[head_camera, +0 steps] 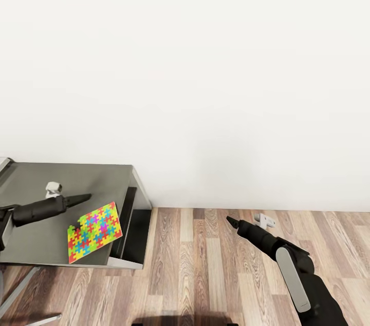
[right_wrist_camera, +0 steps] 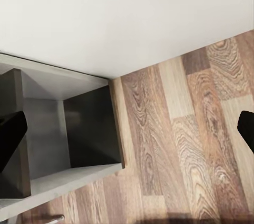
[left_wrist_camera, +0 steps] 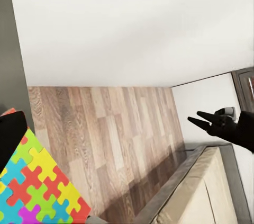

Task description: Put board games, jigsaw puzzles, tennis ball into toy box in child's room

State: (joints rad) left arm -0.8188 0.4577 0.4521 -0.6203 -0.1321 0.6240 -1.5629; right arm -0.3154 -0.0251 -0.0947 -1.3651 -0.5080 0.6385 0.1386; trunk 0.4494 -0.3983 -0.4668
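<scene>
- The left arm reaches out level over the bench (head_camera: 31, 244), a flat dark grey top on a pale frame, set against the plain white wall (head_camera: 205, 59).
- The left claw (head_camera: 82, 198) tapers to a dark point above the bench; I cannot tell whether its fingers are spread or pressed together.
- Just beside that tip, near the bench's front corner, lies a jigsaw puzzle (head_camera: 94, 232): a thin flat square of interlocking yellow, pink, green, blue and red pieces. In the left wrist view it (left_wrist_camera: 37, 189) shows as a bright corner.
- The right arm, black with a grey panel, stretches forward over the wood-plank floor (head_camera: 205, 264), well apart from the bench.
- The right claw (head_camera: 232, 222) ends in dark pointed fingers; in the left wrist view it (left_wrist_camera: 203, 122) stands slightly spread, pinching nothing.
- The floor boards are brown with strong grain.
- The left wrist view catches a beige bed (left_wrist_camera: 211, 197) with a grey frame.
</scene>
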